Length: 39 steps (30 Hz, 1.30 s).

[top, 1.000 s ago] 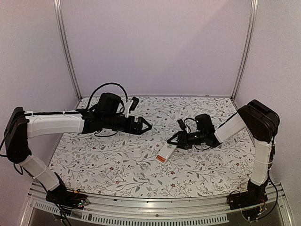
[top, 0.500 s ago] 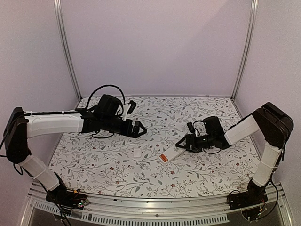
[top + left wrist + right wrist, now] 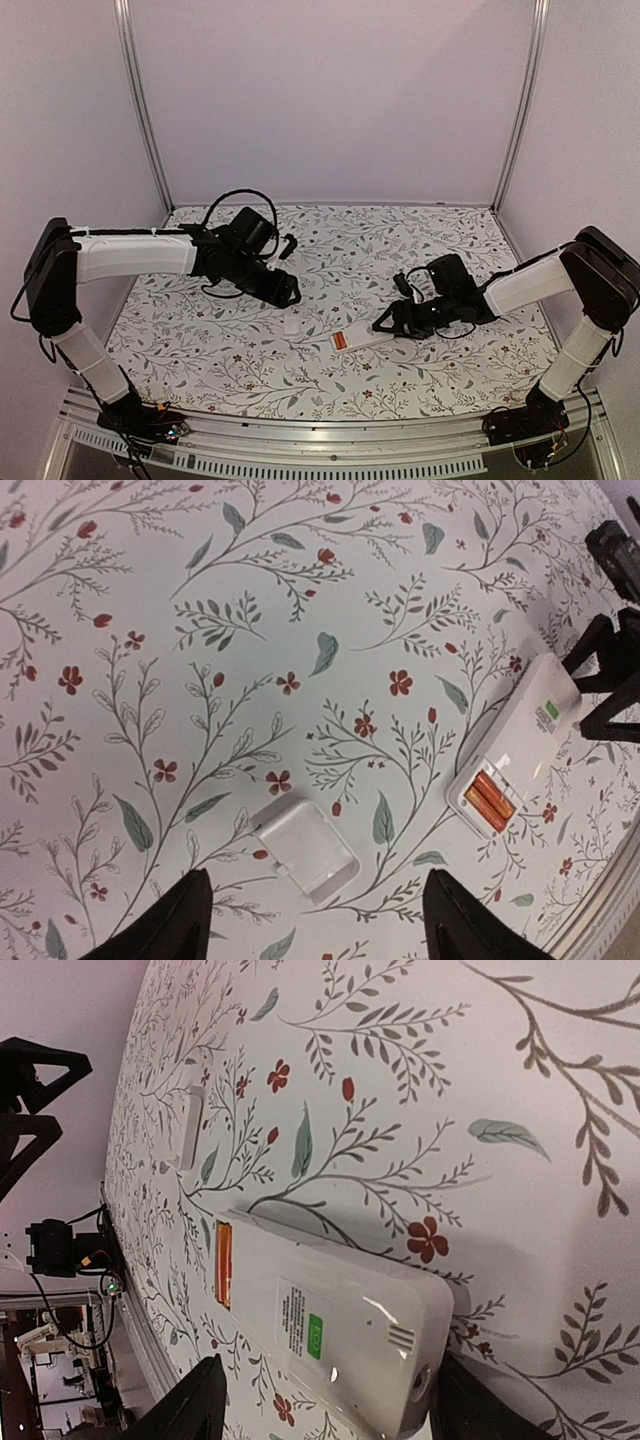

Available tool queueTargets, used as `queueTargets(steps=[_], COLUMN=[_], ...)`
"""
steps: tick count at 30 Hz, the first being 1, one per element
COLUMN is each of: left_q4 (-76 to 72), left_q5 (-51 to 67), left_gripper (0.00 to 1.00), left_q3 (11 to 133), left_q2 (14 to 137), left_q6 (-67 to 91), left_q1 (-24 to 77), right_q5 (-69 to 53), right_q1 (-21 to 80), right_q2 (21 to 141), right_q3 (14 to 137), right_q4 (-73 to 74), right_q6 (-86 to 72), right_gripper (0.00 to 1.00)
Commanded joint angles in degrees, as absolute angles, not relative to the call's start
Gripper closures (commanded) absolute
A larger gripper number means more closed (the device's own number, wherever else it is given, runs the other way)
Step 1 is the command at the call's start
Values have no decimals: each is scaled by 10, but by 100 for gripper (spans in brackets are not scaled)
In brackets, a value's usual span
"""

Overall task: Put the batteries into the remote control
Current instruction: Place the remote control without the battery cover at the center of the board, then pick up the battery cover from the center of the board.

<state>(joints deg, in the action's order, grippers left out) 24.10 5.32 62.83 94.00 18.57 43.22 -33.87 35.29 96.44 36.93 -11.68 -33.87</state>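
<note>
The white remote control [image 3: 366, 336] lies back-up on the floral table, with two orange batteries [image 3: 341, 342] seated in the recess at its near-left end. My right gripper [image 3: 388, 323] is open around its other end. In the right wrist view the remote [image 3: 340, 1320] lies between the fingers, the right finger [image 3: 470, 1405] at its edge and the left one apart, with the batteries [image 3: 223, 1265] showing. My left gripper [image 3: 289, 292] is open and empty, hovering over the small white cover plate [image 3: 291, 325]. The left wrist view shows the plate [image 3: 305, 852], remote [image 3: 528, 732] and batteries [image 3: 488, 800].
The cover plate also shows in the right wrist view [image 3: 190, 1125], lying left of the remote. My left gripper's black fingers [image 3: 30, 1090] show beyond it. Metal frame posts and the white walls [image 3: 330, 100] close the back and sides. A metal rail [image 3: 330, 435] runs along the near edge.
My right gripper swung the remote round on the table, turning it flatter. My left arm swung forward and lowered towards the cover plate.
</note>
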Motion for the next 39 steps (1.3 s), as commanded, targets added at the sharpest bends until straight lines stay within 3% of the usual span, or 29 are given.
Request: queueTargets(steps=[1,6,12,18,25,39], left_q4=[298,304,289,310,337,360], left_q5=[23,24,39,11,-20,-46], left_gripper=[29,34,48,59,68,81], left_q3=[663,682,688,702,729,751], left_q2=[973,1003,1031,1055,1099,1149], left_q6=[189,207,243,265,279,273], left_q1=[470,492,504,510,510,512], right_q5=[-298,-288,-270,-229,-186,-143], right_q1=[373,380,388,388,388,413], right_q2=[955,928,893,822,739,815], right_q3=[335,318,316,315,354,432], right_q4=[-34,-3,70,124,161,251], right_q6=[-359,-371,-357,-353,-295,-203], right_gripper=[30,27,24,15,13,15])
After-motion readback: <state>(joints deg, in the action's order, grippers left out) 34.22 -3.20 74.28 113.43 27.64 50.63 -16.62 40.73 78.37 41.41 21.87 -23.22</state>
